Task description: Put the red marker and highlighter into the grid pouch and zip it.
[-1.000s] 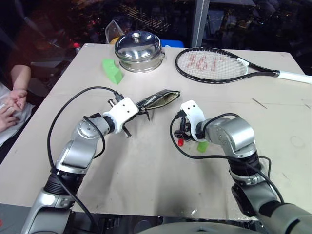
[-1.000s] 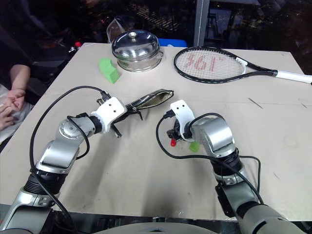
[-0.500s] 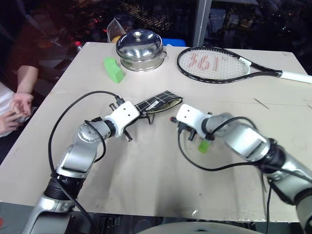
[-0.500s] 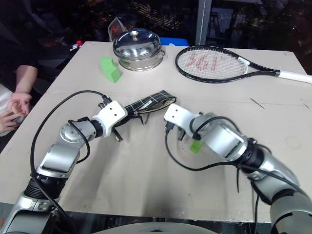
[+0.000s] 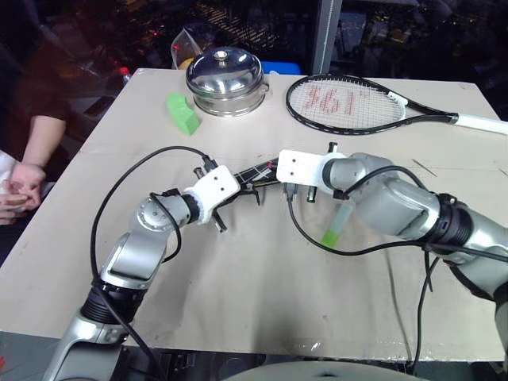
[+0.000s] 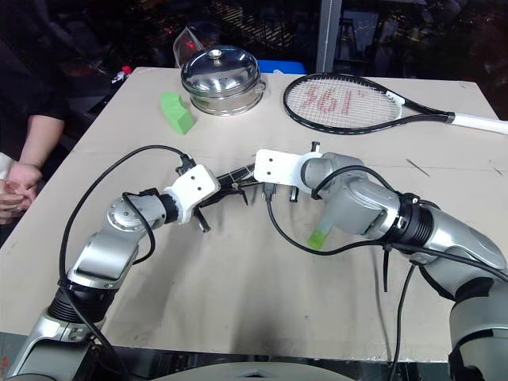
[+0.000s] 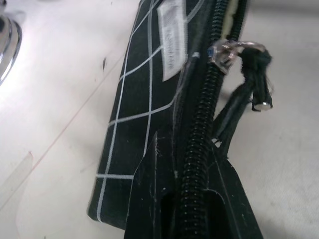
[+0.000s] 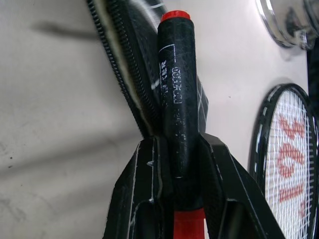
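Two pincers meet at the middle of the left eye view. The left pincer (image 5: 248, 189) pinches one end of the flat black fabric grid pouch with white grid lines (image 5: 266, 171), holding it off the beige tabletop (image 5: 238, 278). The right pincer (image 5: 295, 190) hangs just right of the pouch. The stubby light-green highlighter with a pale cap (image 5: 336, 225) lies on the tabletop below and right of that pincer, untouched. A green wedge-shaped block (image 5: 183, 114), a steel lidded pot (image 5: 226, 82) and a black tennis racket (image 5: 357, 107) sit along the upper part of the frame, well apart from the work.

The right eye view gives the same layout, with a person's hand (image 6: 12, 186) at the left edge.

In the left wrist view, the left pincer's fingers (image 7: 149, 199) are pressed together on the pouch's zipper edge, near the white label (image 7: 172, 37). The black zipper pull cord (image 7: 244, 89) dangles beside it.

In the right wrist view, the right pincer is clamped on the slim black-barrelled red marker with red ends (image 8: 175, 94), whose far tip sits at the pouch's gaping mouth.

Judged from this, the step is inserting the marker. It would go best with the barrel lined up along the zipper opening and slid deep inside before release, while the left pincer holds the mouth steady and lifted. A tilted entry could snag the zipper teeth or push the pouch away.
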You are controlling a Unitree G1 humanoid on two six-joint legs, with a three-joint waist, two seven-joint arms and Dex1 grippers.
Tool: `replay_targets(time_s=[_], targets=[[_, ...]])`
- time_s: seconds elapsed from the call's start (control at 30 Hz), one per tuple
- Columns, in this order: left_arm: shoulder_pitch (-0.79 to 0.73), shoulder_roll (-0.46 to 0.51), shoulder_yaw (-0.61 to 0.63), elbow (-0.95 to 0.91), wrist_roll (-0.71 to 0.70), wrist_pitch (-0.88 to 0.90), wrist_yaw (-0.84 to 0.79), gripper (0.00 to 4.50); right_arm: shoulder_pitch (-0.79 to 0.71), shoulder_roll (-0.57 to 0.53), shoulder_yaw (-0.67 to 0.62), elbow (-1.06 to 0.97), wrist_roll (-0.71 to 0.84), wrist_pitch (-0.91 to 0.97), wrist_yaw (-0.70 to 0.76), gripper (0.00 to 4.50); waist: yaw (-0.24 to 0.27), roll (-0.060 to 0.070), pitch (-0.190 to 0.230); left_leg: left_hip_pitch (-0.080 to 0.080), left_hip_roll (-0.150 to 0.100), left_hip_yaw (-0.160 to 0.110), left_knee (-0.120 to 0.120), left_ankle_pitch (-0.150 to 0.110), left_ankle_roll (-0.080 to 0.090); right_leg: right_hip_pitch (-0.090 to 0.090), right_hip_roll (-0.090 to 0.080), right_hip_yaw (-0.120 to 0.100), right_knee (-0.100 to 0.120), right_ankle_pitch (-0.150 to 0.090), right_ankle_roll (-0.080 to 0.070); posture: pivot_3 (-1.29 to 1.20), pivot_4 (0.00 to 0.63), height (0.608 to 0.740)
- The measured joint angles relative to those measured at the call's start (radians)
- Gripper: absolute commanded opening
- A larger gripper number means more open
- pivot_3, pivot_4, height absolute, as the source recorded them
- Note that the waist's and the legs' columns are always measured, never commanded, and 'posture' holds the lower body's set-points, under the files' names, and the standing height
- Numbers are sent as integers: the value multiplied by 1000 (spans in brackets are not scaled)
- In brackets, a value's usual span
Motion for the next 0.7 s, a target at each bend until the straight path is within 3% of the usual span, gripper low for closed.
replay_targets(time_s=[0.3, 0.47, 0.7], targets=[[7, -4, 14, -16, -52, 78, 1, 0, 104, -130, -183, -181, 21, 52, 109, 207, 4, -1, 1, 0, 0, 0, 0, 0, 1, 0, -1, 0, 0, 0, 0, 0, 150, 740], [-5, -4, 15, -16, -68, 94, 2, 0, 120, -188, -173, -229, -12, 55, 145, 207, -1, -1, 1, 1, 1, 0, 0, -1, 1, 0, 0, 0, 0, 0, 0, 0, 150, 740], [-22, -5, 12, -20, -73, 110, 1, 0, 119, -173, -118, -188, -98, 14, 155, 207, 2, -1, 1, 0, 0, 0, 0, 0, -1, 0, 1, 0, 0, 0, 0, 0, 150, 740]])
